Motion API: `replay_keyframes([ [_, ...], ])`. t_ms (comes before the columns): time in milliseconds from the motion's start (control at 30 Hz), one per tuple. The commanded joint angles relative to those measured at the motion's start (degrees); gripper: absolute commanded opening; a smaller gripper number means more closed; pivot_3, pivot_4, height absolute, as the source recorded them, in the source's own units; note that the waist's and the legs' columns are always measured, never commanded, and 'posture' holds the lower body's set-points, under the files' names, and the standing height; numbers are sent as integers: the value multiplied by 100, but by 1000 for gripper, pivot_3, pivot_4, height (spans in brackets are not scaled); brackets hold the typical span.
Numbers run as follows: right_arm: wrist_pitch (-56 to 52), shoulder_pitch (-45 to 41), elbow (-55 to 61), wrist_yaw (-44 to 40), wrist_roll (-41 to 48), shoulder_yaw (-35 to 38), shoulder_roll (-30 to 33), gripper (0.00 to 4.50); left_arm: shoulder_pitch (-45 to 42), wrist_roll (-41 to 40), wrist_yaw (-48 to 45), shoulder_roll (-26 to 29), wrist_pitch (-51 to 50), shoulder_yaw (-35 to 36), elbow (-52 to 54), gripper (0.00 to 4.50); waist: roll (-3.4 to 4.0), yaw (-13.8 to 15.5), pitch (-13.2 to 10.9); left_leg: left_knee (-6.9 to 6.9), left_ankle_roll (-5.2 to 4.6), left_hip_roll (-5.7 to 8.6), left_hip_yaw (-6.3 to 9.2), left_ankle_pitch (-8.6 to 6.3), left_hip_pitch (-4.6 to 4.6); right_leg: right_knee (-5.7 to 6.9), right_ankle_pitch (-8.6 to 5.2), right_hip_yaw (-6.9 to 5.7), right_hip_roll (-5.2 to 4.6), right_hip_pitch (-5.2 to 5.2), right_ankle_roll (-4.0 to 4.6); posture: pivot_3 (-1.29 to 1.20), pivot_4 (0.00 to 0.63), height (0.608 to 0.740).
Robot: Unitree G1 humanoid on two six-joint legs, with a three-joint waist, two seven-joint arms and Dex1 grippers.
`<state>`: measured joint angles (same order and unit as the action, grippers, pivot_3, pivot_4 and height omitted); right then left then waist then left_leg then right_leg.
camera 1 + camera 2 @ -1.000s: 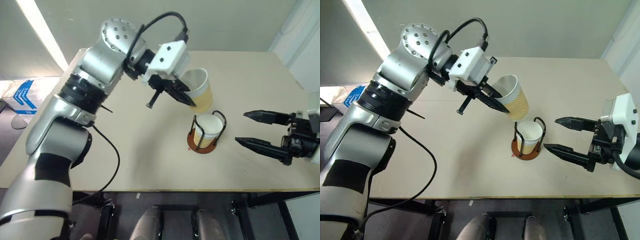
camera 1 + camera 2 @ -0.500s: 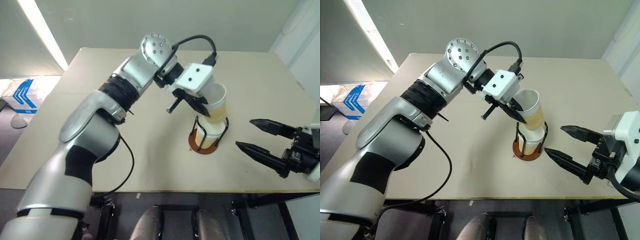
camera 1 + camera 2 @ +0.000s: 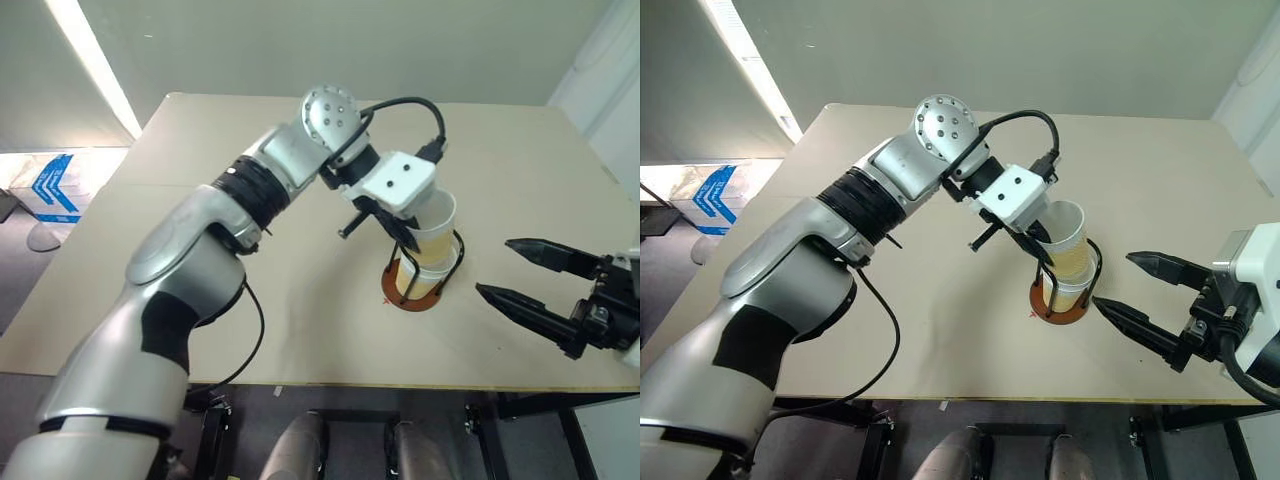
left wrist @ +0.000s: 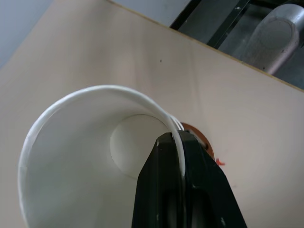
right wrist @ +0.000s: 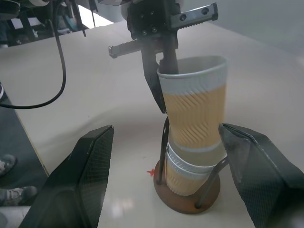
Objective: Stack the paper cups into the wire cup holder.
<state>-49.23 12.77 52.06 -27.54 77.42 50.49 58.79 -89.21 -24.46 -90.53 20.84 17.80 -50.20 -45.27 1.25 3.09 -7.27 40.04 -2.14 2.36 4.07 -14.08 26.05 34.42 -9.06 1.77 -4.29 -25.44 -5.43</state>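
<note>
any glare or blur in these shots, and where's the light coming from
Left eye view: a bright strip of light runs along the upper left, and the table is evenly lit without harsh glare. Left wrist view: the cup's white inside looks washed out and soft. Right wrist view: the right end effector's fingers are blurred from nearness, and the table shows a faint sheen.

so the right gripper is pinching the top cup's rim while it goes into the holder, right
Not the right. It is the left gripper that pinches the top cup by its rim as it enters the holder, as the right wrist view shows. The right gripper stands open beside it.
</note>
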Motion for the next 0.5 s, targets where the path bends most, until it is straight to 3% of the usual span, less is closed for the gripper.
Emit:
replay_keyframes([
  [33, 143, 70, 41, 50, 67, 243, 59, 3725, -212, 77, -197, -171, 84, 341, -134, 1258, 0, 3, 0, 0, 0, 0, -1, 0, 0, 0, 0, 0, 0, 0, 0, 0, 150, 740],
  [233, 163, 198, 11, -3, 62, 360, 80, 3725, -339, 346, -197, -277, 264, 678, -490, 3432, -1, 4, 0, 0, 0, -2, -4, 0, -4, 1, -1, 1, 1, 1, -2, 0, 150, 740],
  [333, 192, 102, -118, 2, -4, 243, 165, 3725, -394, 422, -197, -322, 131, 1220, -650, 4470, -1, 3, 0, 2, -1, 0, -5, 1, -2, 0, -3, 2, 1, 1, -5, 0, 150, 740],
  [500, 177, -192, -496, 280, -297, -340, 257, 3725, -156, 556, 206, -169, -255, 2288, -682, 4470, -1, -2, 0, 1, -3, -1, -8, 0, -3, -4, -6, 5, 2, 1, -10, 0, 150, 740],
])
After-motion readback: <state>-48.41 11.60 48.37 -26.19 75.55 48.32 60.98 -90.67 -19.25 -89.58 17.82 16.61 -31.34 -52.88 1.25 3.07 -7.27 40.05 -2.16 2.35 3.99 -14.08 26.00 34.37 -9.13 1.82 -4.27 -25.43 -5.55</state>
